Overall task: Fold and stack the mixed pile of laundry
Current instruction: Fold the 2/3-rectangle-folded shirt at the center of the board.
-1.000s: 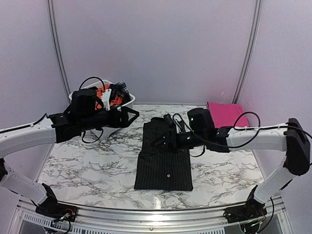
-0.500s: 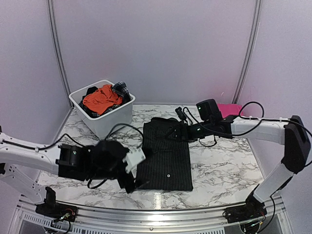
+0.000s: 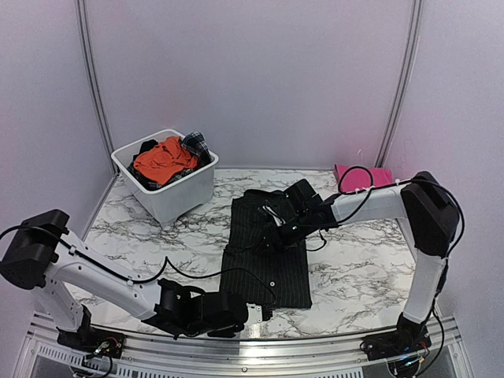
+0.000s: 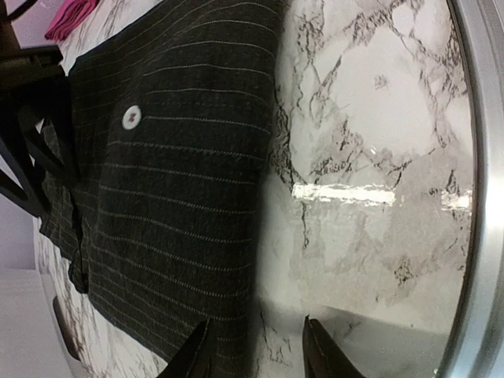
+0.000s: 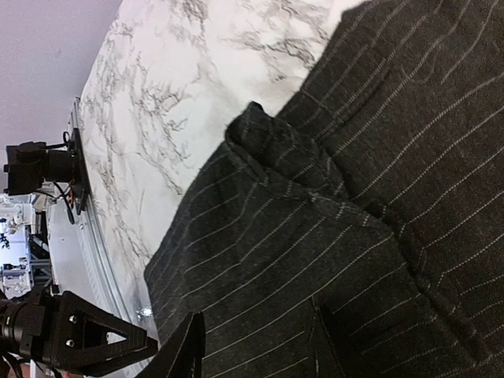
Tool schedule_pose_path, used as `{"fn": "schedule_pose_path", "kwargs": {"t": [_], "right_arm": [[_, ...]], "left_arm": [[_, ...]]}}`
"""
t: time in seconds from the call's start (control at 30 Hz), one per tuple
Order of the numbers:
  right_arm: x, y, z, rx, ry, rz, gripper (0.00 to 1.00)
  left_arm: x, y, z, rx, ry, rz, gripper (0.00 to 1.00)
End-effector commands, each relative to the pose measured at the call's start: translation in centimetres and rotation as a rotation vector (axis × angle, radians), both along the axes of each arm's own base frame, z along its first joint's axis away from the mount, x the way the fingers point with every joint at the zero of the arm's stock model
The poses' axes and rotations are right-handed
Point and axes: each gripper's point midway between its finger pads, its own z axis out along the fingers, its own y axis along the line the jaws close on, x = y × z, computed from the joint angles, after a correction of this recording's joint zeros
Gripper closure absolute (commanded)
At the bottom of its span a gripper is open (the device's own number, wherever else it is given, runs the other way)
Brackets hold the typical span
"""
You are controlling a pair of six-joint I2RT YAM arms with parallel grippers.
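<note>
L gripper (image 4: 256, 356): half-open, straddling near edge of flat black pinstriped cloth shirt (image 3: 266, 272), grip unclear | R gripper (image 5: 253, 346): half-open over shirt's rumpled middle, grip unclear

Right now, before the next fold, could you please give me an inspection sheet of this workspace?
Surface: marble-patterned table, flat.
Job's things: black pinstriped shirt lies flat mid-table; pink cloth at far right; orange garment and plaid piece in white tub.
Clutter: nothing seen.
Grippers: left gripper open astride the shirt's near edge; right gripper open over its middle.
Cables: left arm's black cable sags over the table.
Surroundings: plain walls, metal rail at near edge.
</note>
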Motion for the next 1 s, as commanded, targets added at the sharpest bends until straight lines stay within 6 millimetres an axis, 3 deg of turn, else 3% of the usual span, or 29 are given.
{"fn": "schedule_pose_path", "kwargs": {"t": [0.0, 0.1, 0.2, 0.27, 0.33, 0.5, 0.57, 0.67, 0.77, 0.97], "right_arm": [[0.7, 0.3, -1.7, -0.038, -0.021, 0.032, 0.62], [0.5, 0.3, -3.4, -0.064, -0.006, 0.044, 0.65], [0.0, 0.2, -4.7, -0.081, 0.011, 0.058, 0.67], [-0.5, 0.3, -4.9, -0.081, 0.017, 0.072, 0.68], [-0.9, 0.7, -3.7, -0.054, 0.015, 0.085, 0.68], [0.7, 1.2, 3.0, 0.049, -0.079, 0.064, 0.58], [0.9, 1.0, 3.3, 0.043, -0.081, 0.069, 0.57], [-0.7, 1.3, 1.4, 0.028, -0.048, 0.118, 0.61], [-4.0, 2.1, -1.0, 0.012, -0.002, 0.185, 0.66], [-9.9, 1.2, -5.3, -0.034, 0.091, 0.255, 0.73]], "left_arm": [[1.6, -2.0, 0.3, -0.021, -0.123, 0.008, 0.65], [2.8, -2.1, -0.1, -0.002, -0.200, 0.036, 0.77], [3.4, -2.1, 0.0, 0.009, -0.229, 0.051, 1.00], [3.0, -2.3, 0.8, -0.009, -0.202, 0.032, 1.00], [1.9, -2.3, 2.0, -0.046, -0.126, 0.007, 1.00], [-2.2, -0.4, 3.6, -0.049, 0.050, -0.049, 1.00], [-3.2, 0.0, 4.3, -0.069, 0.113, -0.039, 1.00], [-3.9, 0.3, 5.3, -0.091, 0.178, -0.025, 1.00], [-4.3, 0.2, 6.8, -0.104, 0.217, -0.012, 1.00], [-4.0, -0.1, 11.7, -0.214, 0.323, 0.029, 1.00]]}}
